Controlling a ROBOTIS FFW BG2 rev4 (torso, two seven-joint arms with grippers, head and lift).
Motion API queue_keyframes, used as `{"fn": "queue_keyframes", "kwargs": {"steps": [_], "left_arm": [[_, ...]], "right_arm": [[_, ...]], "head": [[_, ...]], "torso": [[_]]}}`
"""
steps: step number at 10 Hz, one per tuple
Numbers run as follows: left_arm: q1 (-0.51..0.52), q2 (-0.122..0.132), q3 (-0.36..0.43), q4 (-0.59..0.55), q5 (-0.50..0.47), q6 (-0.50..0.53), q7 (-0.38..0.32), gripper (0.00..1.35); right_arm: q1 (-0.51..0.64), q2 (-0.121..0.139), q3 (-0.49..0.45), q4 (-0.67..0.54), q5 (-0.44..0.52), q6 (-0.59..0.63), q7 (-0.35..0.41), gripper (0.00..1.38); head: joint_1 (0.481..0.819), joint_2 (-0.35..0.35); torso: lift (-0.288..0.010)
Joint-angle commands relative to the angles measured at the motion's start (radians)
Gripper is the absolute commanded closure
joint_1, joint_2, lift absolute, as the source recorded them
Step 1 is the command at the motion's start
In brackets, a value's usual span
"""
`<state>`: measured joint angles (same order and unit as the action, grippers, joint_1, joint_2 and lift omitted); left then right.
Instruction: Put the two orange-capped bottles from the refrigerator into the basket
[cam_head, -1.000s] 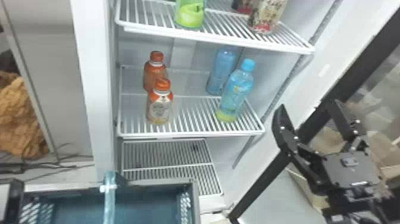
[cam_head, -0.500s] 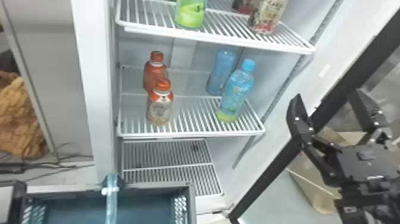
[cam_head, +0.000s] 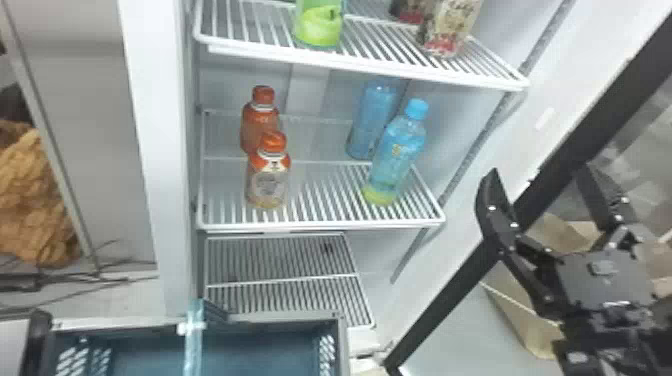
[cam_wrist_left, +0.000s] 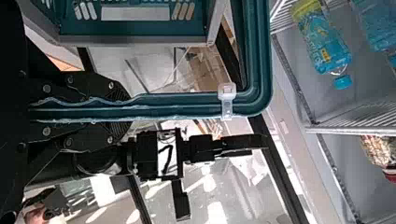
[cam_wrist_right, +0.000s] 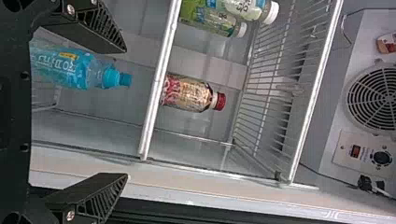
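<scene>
From my head camera, furthest left is a heap of crumpled brown material (cam_head: 37, 200) outside the refrigerator. The basket (cam_head: 342, 325) sits at the bottom of that view, in front of the lower racks (cam_head: 280, 255). My left wrist view has the left gripper (cam_wrist_left: 122, 110) with its jaws pinching the basket's teal handle (cam_wrist_left: 187, 103), one on either side; a white clip (cam_wrist_left: 227, 100) is fixed on that handle near its bend.

Next along, on the left part of the middle shelf (cam_head: 320, 226), I have my two orange-capped bottles, both upright: the front bottle (cam_head: 269, 182) partly covers the rear bottle (cam_head: 257, 122). Further right on the same shelf stand two blue bottles, the farther one (cam_head: 372, 120) behind and to the left of the nearer one (cam_head: 397, 150).

The shelf above (cam_head: 320, 59) carries a green bottle (cam_head: 320, 22) and, to its right, a couple of patterned bottles (cam_head: 450, 27).

At far right, my right gripper (cam_head: 539, 172) is beside the black-framed glass door (cam_head: 450, 295), jaws spread wide, apart from every bottle. Its wrist view looks in at the shelves and, beyond them, a round fan grille (cam_wrist_right: 373, 100).
</scene>
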<state>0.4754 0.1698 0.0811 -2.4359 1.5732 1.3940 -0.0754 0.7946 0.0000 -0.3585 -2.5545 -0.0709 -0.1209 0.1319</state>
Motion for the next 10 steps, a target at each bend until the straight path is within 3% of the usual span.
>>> {"fn": "queue_keyframes", "kwargs": {"steps": [1, 5, 8, 10], "left_arm": [[-0.002, 0.004, -0.005, 0.000, 0.002, 0.000, 0.000, 1.14], [-0.024, 0.016, -0.035, 0.012, -0.002, 0.015, 0.005, 1.14], [-0.021, -0.003, -0.025, 0.017, -0.014, 0.039, 0.006, 1.14], [-0.012, 0.011, -0.025, 0.010, -0.012, 0.044, 0.005, 1.14]], "right_arm": [[0.001, 0.001, -0.008, 0.003, 0.003, 0.001, 0.000, 0.11], [0.013, 0.001, -0.030, 0.001, 0.029, 0.001, 0.000, 0.11], [-0.012, 0.001, -0.062, 0.018, 0.051, 0.001, -0.003, 0.11], [-0.026, 0.001, -0.044, 0.043, 0.053, 0.001, -0.003, 0.11]], "head": [[0.695, -0.350], [0.695, -0.350], [0.695, -0.350], [0.695, -0.350]], "torso": [[-0.288], [-0.288], [-0.288], [-0.288]]}}
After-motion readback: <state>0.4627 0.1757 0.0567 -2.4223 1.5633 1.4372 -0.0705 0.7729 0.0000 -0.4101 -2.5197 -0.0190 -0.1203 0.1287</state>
